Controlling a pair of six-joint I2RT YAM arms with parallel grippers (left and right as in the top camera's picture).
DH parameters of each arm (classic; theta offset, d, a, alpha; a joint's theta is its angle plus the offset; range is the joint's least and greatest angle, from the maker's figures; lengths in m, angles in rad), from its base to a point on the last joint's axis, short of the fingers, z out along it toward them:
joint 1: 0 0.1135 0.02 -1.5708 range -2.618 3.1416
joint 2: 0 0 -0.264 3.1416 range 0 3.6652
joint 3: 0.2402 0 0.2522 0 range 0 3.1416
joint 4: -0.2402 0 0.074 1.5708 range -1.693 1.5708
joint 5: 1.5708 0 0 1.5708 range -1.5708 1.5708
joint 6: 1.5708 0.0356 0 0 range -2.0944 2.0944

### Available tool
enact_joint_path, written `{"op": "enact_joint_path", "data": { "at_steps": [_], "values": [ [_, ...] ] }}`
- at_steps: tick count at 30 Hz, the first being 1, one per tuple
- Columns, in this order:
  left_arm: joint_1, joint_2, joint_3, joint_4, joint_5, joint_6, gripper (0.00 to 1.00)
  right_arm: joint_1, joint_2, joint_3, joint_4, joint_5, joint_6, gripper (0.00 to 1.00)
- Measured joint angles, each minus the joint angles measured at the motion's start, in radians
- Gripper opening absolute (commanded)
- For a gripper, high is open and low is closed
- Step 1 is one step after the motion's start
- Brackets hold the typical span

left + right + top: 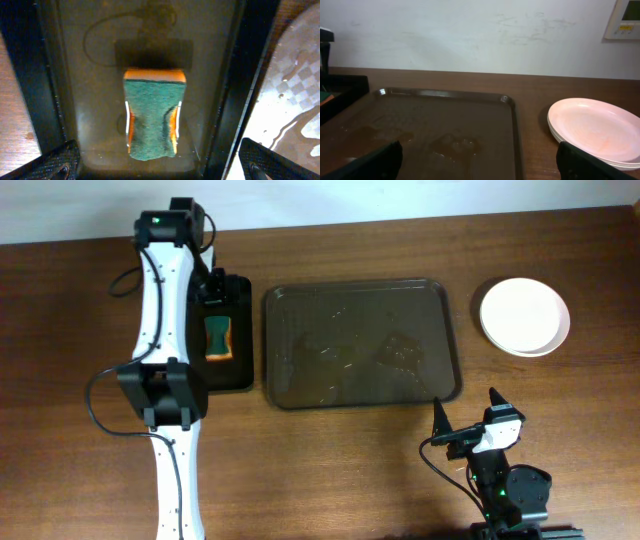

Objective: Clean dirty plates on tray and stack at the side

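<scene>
Plates (524, 316) sit as a short stack at the upper right of the overhead frame, on the bare table (560, 240) and well apart from the right edge of the tray (300, 330). In the right wrist view they look pale pink, smooth and glossy, with no food marks that I can make out and at least two rims showing one on the other. The tray, in the middle of the frame, holds no plate, only a film of water (400, 355) and streaks on its dark surface.

From that layout I judge the washing and stacking done or nearly so, and the step in hand to be putting the sponge (153, 117) away. It lies green face up, orange beneath, in the black tub (235, 75) just left of the tray, its middle pinched in a little. The left gripper (160, 167) hangs directly over it with fingers spread wide, both tips clear of the sponge and grasping nothing.

The next move likely calls for that arm to rise straight out of the tub without catching its walls. The right gripper (468, 415), at the lower right near the tray's corner, is also spread wide and empty.
</scene>
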Motion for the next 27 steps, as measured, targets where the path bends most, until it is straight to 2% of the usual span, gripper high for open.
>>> {"op": "enact_joint_path", "data": {
  "at_steps": [5, 7, 9, 11, 12, 17, 18, 19, 22, 24, 27],
  "values": [
    [-0.108, -0.037, -0.004, 0.001, -0.001, -0.008, 1.0, 0.0, 0.0, 0.0, 0.0, 0.0, 0.0, 0.98],
    [-0.121, -0.164, -0.039, 0.028, 0.0, -0.014, 1.0, 0.0, 0.0, 0.0, 0.0, 0.0, 0.0, 0.98],
    [-0.113, -0.386, -0.095, 0.071, -0.003, -0.016, 0.99, 0.0, 0.0, 0.0, 0.0, 0.0, 0.0, 0.98],
    [-0.111, -0.627, -0.315, 0.141, -0.041, -0.019, 1.0, 0.0, 0.0, 0.0, 0.0, 0.0, 0.0, 0.99],
    [-0.111, -0.805, -0.488, 0.155, -0.069, -0.019, 1.0, 0.0, 0.0, 0.0, 0.0, 0.0, 0.0, 0.99],
    [-0.111, -1.307, -1.212, 0.523, -0.114, -0.022, 1.0, 0.0, 0.0, 0.0, 0.0, -0.001, 0.0, 0.98],
    [-0.111, -1.432, -1.369, 0.635, -0.126, -0.023, 1.0, 0.0, 0.0, 0.0, 0.0, -0.001, 0.0, 0.98],
    [-0.111, -1.568, -1.5, 0.651, -0.137, -0.023, 1.0, 0.0, 0.0, 0.0, 0.0, 0.0, 0.0, 0.99],
    [-0.11, -1.854, -1.689, 0.651, -0.145, -0.023, 1.0, 0.0, -0.001, 0.0, 0.0, 0.0, 0.0, 0.98],
    [-0.11, -1.95, -1.747, 0.686, -0.163, -0.023, 1.0, 0.0, -0.001, 0.0, 0.0, -0.001, 0.0, 0.98],
    [-0.11, -2.096, -2.033, 0.937, -0.2, -0.022, 1.0, 0.001, -0.001, 0.0, 0.0, 0.0, 0.0, 0.98]
  ]
}}
